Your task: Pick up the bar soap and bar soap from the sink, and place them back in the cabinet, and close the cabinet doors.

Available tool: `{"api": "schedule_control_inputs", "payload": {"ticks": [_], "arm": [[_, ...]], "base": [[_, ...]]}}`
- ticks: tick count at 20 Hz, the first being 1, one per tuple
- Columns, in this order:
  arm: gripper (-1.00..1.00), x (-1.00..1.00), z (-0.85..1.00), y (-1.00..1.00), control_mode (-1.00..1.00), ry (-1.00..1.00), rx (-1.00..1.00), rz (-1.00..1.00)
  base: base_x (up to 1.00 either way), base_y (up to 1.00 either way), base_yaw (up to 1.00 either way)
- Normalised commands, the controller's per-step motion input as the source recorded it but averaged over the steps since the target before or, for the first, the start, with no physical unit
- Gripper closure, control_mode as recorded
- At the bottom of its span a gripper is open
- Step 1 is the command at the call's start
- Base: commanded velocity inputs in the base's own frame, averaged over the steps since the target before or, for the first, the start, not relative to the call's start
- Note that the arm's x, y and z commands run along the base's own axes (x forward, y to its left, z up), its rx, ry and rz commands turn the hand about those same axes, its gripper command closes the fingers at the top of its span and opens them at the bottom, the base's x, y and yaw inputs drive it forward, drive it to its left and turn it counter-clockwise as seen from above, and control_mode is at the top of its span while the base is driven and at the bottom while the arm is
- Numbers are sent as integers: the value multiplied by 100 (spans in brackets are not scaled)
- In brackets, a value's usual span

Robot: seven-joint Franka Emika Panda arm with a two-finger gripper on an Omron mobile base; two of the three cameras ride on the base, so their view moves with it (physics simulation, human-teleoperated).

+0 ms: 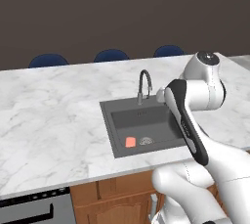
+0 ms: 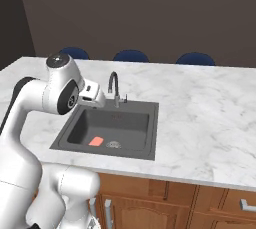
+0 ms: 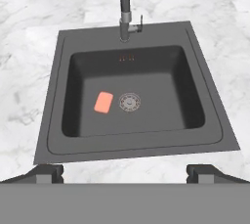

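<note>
1. One salmon-pink bar soap (image 3: 103, 102) lies flat on the sink (image 3: 58, 96) floor, just left of the round drain strainer (image 3: 129, 101), its long axis tilted slightly off the faucet (image 3: 125, 3) line
2. Smooth rounded rectangle; matte dark basin; white marbled counter (image 3: 29, 71)
3. Claw (image 3: 125, 173) hovers above, tips spread wide, empty

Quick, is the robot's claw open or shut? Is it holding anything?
Gripper: open, fingertips spread wide, holding nothing, above the sink.

One pink soap bar (image 3: 103, 102) sits on the sink (image 3: 53, 96) floor, just left of the drain (image 3: 129, 101), with the faucet (image 3: 125, 3) at the far side.
</note>
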Motion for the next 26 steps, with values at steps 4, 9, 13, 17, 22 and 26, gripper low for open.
{"api": "schedule_control_inputs", "payload": {"ticks": [4,9,13,17,22,26], "arm": [[-100,27,-12,0,-100,0,0,0],[-100,22,-12,0,-100,0,0,0],[-100,16,-13,0,-100,0,0,0],[-100,20,-15,0,-100,0,0,0],[-100,20,-11,0,-100,0,0,0],[-100,11,-9,2,-100,0,0,0]], "base": [[0,0,0],[0,0,0],[0,0,0],[0,0,0],[0,0,0],[0,0,0]]}}
